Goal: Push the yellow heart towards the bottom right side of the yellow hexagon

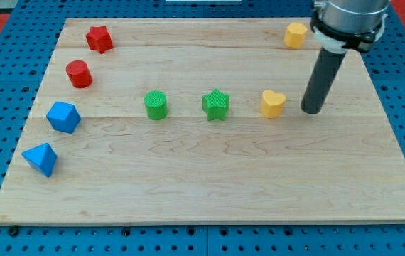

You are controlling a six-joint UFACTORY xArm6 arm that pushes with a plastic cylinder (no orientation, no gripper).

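Observation:
The yellow heart (273,103) lies right of the board's centre. The yellow hexagon (295,34) sits near the view's top right, well above the heart. My tip (312,111) rests on the board just to the right of the yellow heart, a small gap apart, and below the hexagon. The dark rod rises from it up to the arm at the view's top right.
A green star (216,104) and a green cylinder (155,105) lie in a row left of the heart. A red star (99,38), a red cylinder (79,74) and two blue blocks (63,116) (40,158) line the left side. The wooden board (209,192) sits on a blue pegboard surface.

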